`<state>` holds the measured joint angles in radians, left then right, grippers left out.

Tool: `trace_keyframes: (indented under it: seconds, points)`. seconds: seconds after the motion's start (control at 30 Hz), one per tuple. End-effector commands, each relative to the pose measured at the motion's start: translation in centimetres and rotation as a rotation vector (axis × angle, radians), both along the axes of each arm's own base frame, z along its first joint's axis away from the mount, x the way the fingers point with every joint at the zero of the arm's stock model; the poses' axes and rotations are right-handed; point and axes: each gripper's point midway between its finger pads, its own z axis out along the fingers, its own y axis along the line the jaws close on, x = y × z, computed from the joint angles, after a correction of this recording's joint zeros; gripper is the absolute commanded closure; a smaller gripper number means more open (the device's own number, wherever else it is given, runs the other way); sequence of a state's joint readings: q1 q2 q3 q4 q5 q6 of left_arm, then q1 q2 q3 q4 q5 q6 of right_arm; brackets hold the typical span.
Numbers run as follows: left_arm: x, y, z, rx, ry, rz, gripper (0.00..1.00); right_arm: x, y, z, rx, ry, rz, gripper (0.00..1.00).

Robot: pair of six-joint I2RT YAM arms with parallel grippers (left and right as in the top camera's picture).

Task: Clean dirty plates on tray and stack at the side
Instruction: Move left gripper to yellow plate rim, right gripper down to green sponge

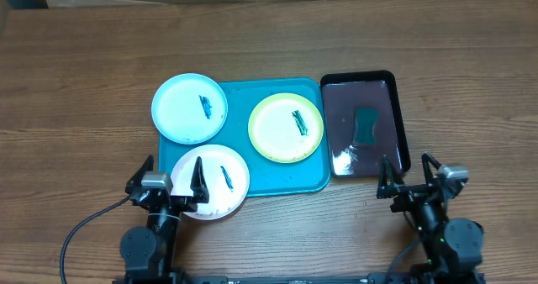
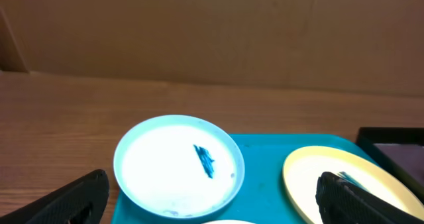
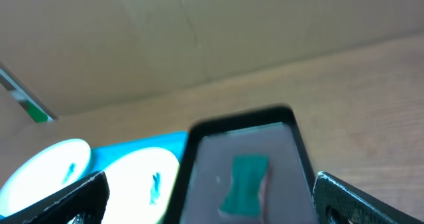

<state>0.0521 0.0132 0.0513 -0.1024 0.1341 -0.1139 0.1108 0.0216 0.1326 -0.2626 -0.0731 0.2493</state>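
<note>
The table (image 1: 84, 82) shows brown wood grain with darker streaks. The turquoise tray (image 1: 286, 179) is one flat blue-green. At its upper left the light blue plate (image 1: 185, 112) has a paler middle. The yellow-green plate (image 1: 277, 128) at right has a cream-white centre, and the white plate (image 1: 231, 196) at lower left is plain. Each carries a dark teal smear (image 1: 206, 106). The black tray (image 1: 402, 124) is glossy and holds a green sponge (image 1: 365, 126).

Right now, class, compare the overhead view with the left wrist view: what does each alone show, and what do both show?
Only overhead: the green sponge and the right gripper, open. Only left wrist: the face of the brown board behind the table. Both: the light blue plate, the yellow-green rimmed plate, the turquoise tray, the black tray and the open left gripper.
</note>
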Motion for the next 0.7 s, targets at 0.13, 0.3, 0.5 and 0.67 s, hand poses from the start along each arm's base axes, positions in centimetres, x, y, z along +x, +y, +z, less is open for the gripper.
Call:
trace_keyframes:
  seconds: [0.13, 0.3, 0.5, 0.67]
  points:
    - [-2.2, -1.6, 7.8, -0.047, 0.004, -0.086, 0.0, -1.3, -0.7, 9.4, -0.08, -0.031, -0.023, 0.0]
    - [-1.6, -3.6, 11.5, -0.04, 0.21, -0.209, 0.0, 0.7, -0.1, 10.5, -0.179, 0.235, 0.029, 0.0]
    - [1.0, -5.5, 12.4, -0.158, 0.772, -0.329, 0.0, 3.9, 1.5, 9.3, -0.192, 0.692, 0.135, 0.0]
    - [4.8, -6.8, 10.8, -0.285, 1.02, -0.397, 0.0, 5.9, 3.8, 7.3, -0.133, 0.893, 0.255, 0.0]
